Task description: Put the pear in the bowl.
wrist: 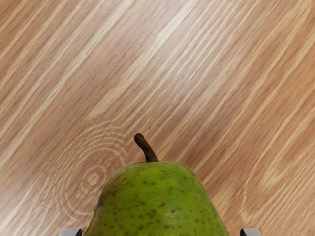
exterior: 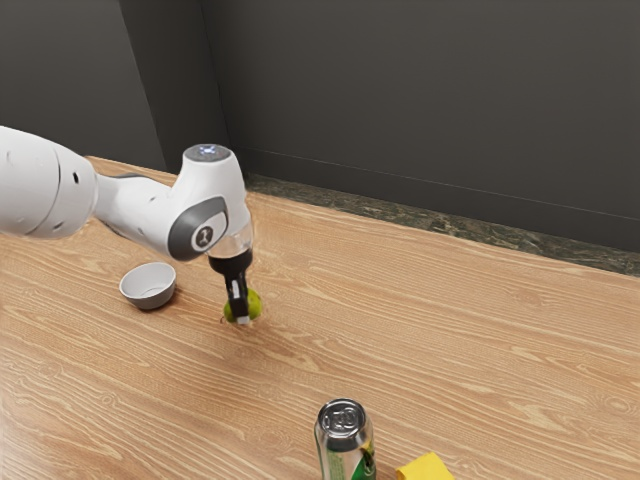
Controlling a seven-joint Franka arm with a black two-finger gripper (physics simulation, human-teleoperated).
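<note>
One pear [exterior: 254, 303], at the table [exterior: 450, 330] surface beneath the gripper [exterior: 241, 318], outside the bowl [exterior: 148, 291]. Skin green to yellow-green, dotted with brown specks and a browner patch along one flank; shoulders rounded, body widening away from the short, dark, bent stem [wrist: 146, 147]. Jaws: wide apart, one on each side of the pear, with a thin strip of wood visible beside one tip; nothing gripped. Bowl: pale grey, round, smooth, walls flaring to the rim, standing upright toward the exterior view's left of the pear. Table: wood, light streaked grain, ringed knot near the pear. Can [exterior: 344, 440]: upright cylinder, metallic lid, green and yellow markings. Beside it, a yellow object [exterior: 425, 468], partly out of frame, its form uncertain.
</note>
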